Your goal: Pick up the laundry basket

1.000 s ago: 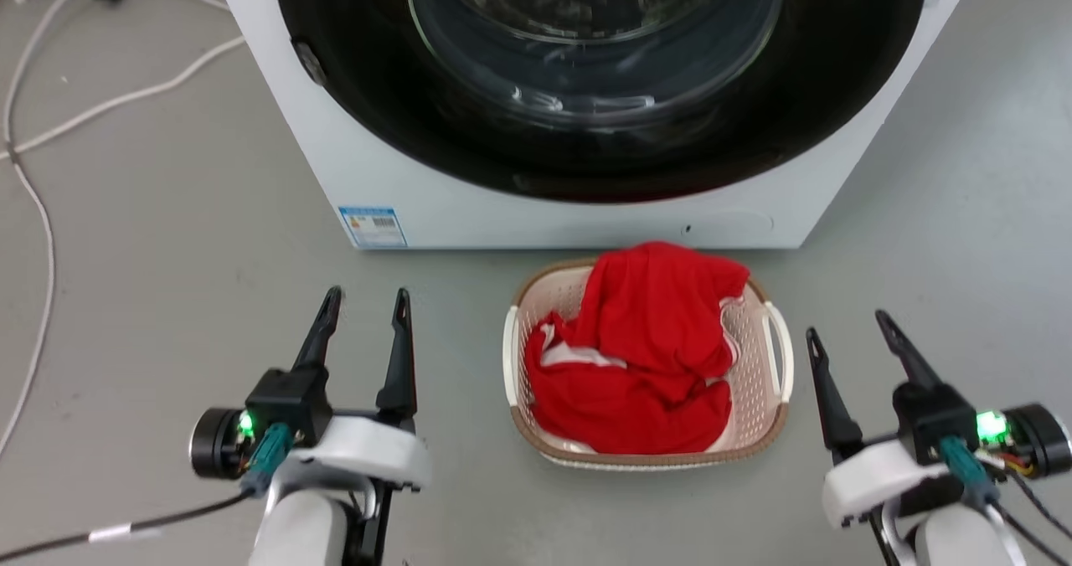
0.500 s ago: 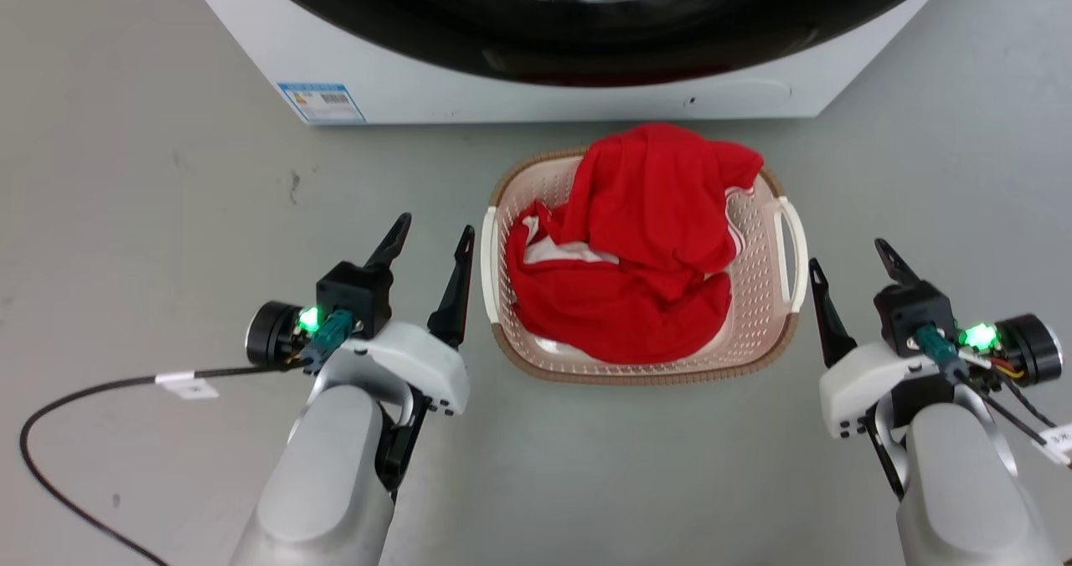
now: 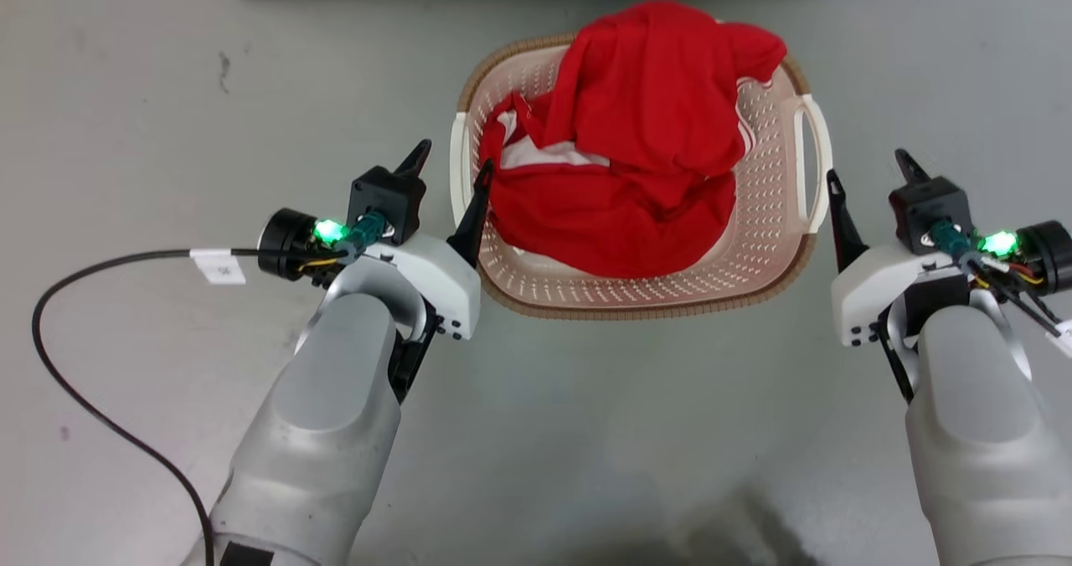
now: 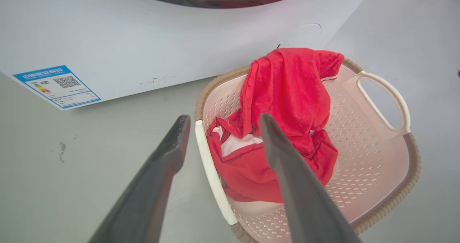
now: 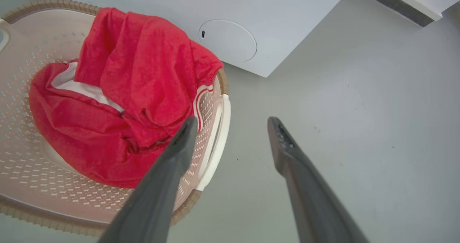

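One basket [image 3: 636, 308] with two white handles [image 3: 457, 160] [image 3: 826, 149] holds one red garment [image 3: 636, 131] at upper centre. One washing machine [image 4: 143, 38] carries one blue label [image 4: 55, 86]. Two grippers flank it: left gripper [image 3: 454, 154], right gripper [image 3: 867, 164]. One black cable [image 3: 84, 382] curls at lower left.

A laundry area: a white washing machine [image 4: 179, 38] on grey floor [image 3: 586, 432], a laundry basket [image 3: 758, 239] of red clothing [image 3: 645, 131].

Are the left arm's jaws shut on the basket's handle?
No: the left gripper has its jaws open, one on each side of the basket's white handle.
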You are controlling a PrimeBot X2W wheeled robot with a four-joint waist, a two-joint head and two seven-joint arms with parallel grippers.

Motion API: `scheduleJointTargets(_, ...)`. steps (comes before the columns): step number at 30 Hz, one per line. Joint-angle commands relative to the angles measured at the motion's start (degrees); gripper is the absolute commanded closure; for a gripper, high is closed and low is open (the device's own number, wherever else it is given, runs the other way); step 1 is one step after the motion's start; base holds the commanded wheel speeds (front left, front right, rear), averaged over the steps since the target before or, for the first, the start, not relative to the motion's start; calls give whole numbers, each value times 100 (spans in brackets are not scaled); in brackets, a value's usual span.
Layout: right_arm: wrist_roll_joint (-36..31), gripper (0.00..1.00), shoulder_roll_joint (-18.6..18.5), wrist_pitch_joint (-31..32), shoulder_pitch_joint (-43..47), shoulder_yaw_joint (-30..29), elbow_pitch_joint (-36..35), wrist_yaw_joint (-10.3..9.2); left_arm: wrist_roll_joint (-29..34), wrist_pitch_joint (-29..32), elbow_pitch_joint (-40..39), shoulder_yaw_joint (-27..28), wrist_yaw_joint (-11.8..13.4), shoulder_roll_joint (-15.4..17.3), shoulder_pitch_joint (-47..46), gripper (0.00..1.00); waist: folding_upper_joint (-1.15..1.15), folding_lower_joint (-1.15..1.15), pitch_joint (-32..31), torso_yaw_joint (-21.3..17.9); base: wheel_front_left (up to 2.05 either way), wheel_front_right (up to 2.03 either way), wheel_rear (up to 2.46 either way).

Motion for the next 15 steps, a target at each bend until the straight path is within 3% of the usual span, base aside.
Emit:
scheduleJointTargets(1, -56, 0, -4, -10, -143, -76, 97, -6, -24, -16, 94, -41, -2, 14, -115, 0, 0, -1, 228, -29, 0, 0, 0)
scheduleJointTargets(15, -198, 0, -4, -10, -1175, -458, 1152, -6, -183, -16, 956, -410, -4, 23, -1085, 0, 0, -1, 1004, -13, 0, 0, 0)
